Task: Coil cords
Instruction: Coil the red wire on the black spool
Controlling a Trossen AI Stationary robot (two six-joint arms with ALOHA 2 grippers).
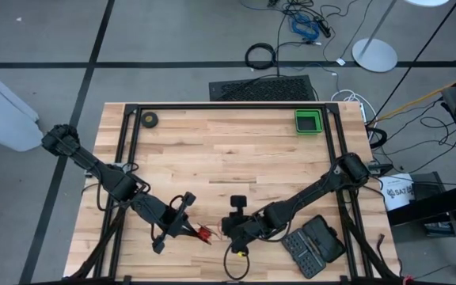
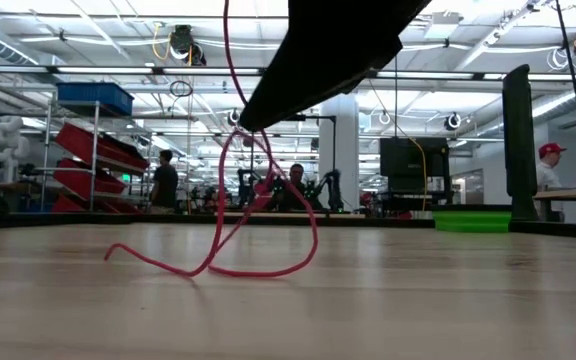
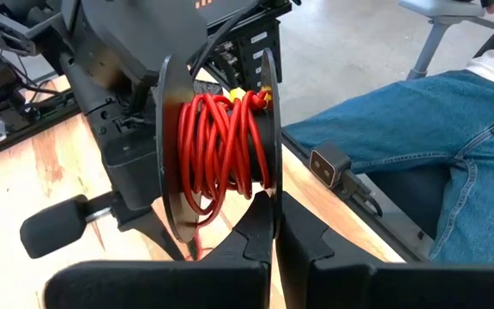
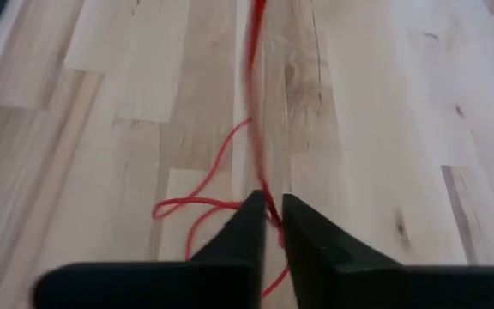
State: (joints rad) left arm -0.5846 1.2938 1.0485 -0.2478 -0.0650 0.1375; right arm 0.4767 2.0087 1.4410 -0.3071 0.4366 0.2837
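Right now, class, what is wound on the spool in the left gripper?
Red wire is coiled between the spool's dark flanges, held by the left gripper. The core beneath the coils is covered.

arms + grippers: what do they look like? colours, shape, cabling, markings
Both arms are dark, near-black, jointed links with rounded joint housings. The left gripper and right gripper each end in two flat, tapered black fingers. Thin dark cables run beside the left arm near its base. The right arm is the same build. An orange mark on one housing is unreadable.
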